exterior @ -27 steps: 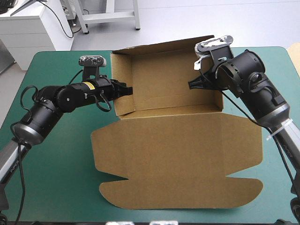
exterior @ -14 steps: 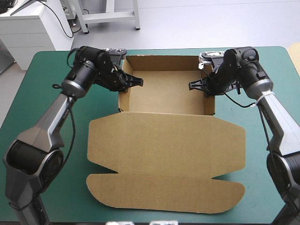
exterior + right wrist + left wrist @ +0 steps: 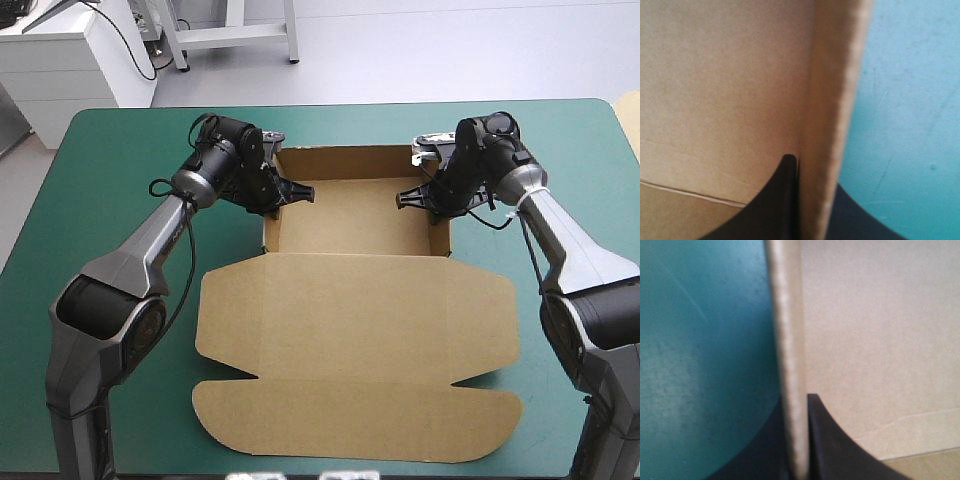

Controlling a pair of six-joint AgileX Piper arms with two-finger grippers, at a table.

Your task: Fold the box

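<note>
Teal-green desk [image 3: 89,253] is carrying the brown box [image 3: 350,310] at its middle: tray toward the far edge, lid lying flat nearer. The left gripper [image 3: 300,192] and right gripper [image 3: 405,198] are each clamping a side wall, nearly closed on the board, probably keeping walls upright for tucking.

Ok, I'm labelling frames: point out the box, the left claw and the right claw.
box [image 3: 350,300], high view, flat lid panel.
left claw [image 3: 305,192], high view, fingertips at the left wall.
right claw [image 3: 405,197], high view, fingertips at the right wall.
</note>
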